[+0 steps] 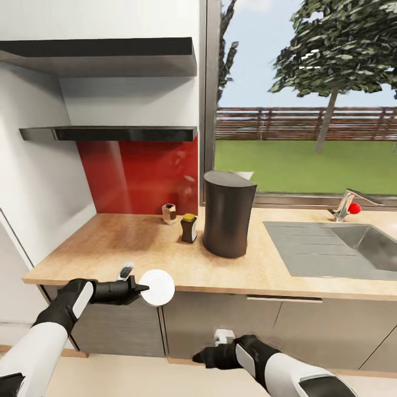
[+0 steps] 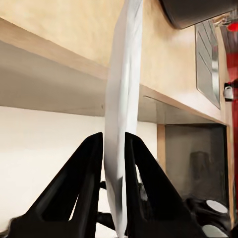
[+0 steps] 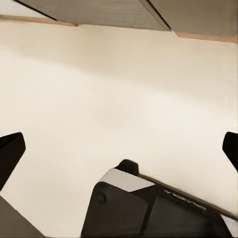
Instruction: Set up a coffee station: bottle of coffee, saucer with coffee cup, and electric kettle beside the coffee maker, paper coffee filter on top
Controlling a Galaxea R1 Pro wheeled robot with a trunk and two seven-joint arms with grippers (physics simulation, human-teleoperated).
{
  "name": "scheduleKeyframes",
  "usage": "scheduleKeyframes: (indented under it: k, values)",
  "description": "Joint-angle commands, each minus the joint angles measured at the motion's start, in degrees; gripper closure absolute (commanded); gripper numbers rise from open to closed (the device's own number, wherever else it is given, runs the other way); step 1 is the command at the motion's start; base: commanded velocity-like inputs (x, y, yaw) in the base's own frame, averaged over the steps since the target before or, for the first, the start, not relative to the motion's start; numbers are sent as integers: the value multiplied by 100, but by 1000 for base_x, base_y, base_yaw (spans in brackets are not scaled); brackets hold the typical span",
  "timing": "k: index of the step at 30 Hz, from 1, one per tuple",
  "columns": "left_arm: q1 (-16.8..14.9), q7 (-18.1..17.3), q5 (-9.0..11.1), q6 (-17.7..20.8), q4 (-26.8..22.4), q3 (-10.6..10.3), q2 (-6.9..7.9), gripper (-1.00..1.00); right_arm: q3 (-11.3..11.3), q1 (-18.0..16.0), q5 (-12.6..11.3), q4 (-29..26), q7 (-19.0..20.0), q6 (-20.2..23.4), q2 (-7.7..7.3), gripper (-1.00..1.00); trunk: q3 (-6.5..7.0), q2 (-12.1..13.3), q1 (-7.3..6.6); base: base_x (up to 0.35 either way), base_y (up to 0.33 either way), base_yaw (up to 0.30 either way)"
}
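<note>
A white round saucer (image 1: 158, 287) is held at the counter's front edge, my left gripper (image 1: 139, 288) shut on its rim. In the left wrist view the saucer (image 2: 121, 114) stands edge-on between the black fingers (image 2: 91, 168). The dark, tall coffee maker (image 1: 227, 213) stands mid-counter, with a pale sliver on its top at the back. A small dark bottle with a yellow lid (image 1: 188, 227) stands just left of it, and a small brownish cup (image 1: 169, 213) sits further back. My right gripper (image 1: 202, 355) hangs low before the cabinets, open and empty, over pale floor (image 3: 119, 99).
The wooden countertop (image 1: 121, 248) runs from the left wall to a steel sink (image 1: 331, 248) with a tap (image 1: 347, 204) on the right. Two dark shelves (image 1: 110, 132) hang above a red backsplash. Cabinet fronts (image 1: 220, 325) lie below the counter edge.
</note>
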Motion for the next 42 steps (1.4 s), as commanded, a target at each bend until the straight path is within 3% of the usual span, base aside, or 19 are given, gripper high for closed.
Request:
scheduleKeyframes:
  k: [1,3,5,8,11,12,13,15,17,22,29,42]
  values:
    - [-28,-35,-8,11,-9,18,-69,100,26,111,-24,-2,-256,10,0,-100,-13,-13,4,0,0,0]
    - [-58,-18,98,16,-15,21,-190,100,28,272,154,0,-668,-34,-10,-100,-13,-13,4,0,0,0]
    - [-93,89,227,19,-14,15,-419,100,29,522,668,2,-1280,-239,-219,-100,-13,-13,4,0,0,0]
    - [-197,376,270,9,-12,44,-626,100,29,710,953,2,-1637,-522,-419,-100,-13,-13,4,0,0,0]
    - [-314,881,288,-12,-15,402,-841,100,27,958,1066,2,-1783,-935,-624,-100,-13,-13,4,0,0,0]
    - [-335,1124,291,-21,-17,654,-920,100,28,1073,1088,2,-1808,-1129,-701,-100,-13,-13,4,0,0,0]
    - [-340,1207,293,-23,-17,742,-937,100,28,1113,1093,2,-1814,-1188,-720,-100,-13,-13,4,0,0,0]
    - [-343,1655,300,-37,-19,1179,-991,100,29,1393,1115,2,-1831,-1447,-802,-100,-13,-13,4,0,0,0]
    - [-312,1899,318,-177,-21,1424,-1013,100,29,1579,1127,2,-1834,-1708,-866,-100,-13,-13,4,0,0,0]
    - [-282,1964,317,-549,-26,1483,-1148,100,29,1705,1121,2,-1835,-1982,-883,-100,-13,-13,4,0,0,0]
    - [-269,1978,310,-633,-28,1490,-1258,100,29,1723,1116,2,-1835,-2056,-869,-100,-13,-13,4,107,-48,0]
    - [-251,1970,320,-821,57,1477,-1286,100,22,1723,1116,2,-1835,-2058,-859,-100,-13,-13,4,186,-133,0]
